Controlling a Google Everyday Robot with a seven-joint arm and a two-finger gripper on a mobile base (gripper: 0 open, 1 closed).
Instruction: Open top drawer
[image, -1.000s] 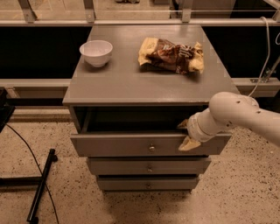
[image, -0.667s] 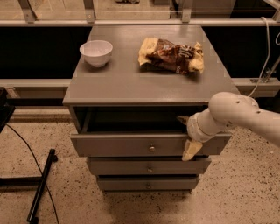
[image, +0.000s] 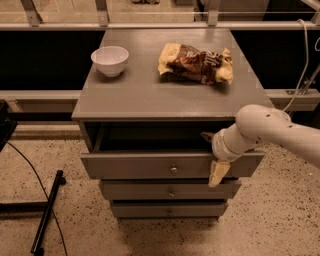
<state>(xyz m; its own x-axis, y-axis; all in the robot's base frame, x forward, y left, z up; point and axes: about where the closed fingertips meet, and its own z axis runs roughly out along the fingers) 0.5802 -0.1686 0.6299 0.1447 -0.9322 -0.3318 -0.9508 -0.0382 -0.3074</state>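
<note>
The top drawer (image: 150, 166) is seen pulled partway out from under the surface (image: 150, 95) of the grey cabinet, with a dark gap shown above its front. Compared with a second ago, the drawer front is found in much the same place, so no further travel is gained. What is changed is the gripper (image: 218, 174): its pale tip, earlier angled toward the right end of the drawer front, is now turned to hang at a downward tilt over that right end, well to the right of the drawer's knob (image: 173, 169). The gripper is spread open, and no hold on the drawer is shown. The task is judged largely done, with the pull probably being ended or reset. A bowl (image: 110, 59) and a snack bag (image: 196, 62) are left undisturbed on the surface, above and behind the drawer
</note>
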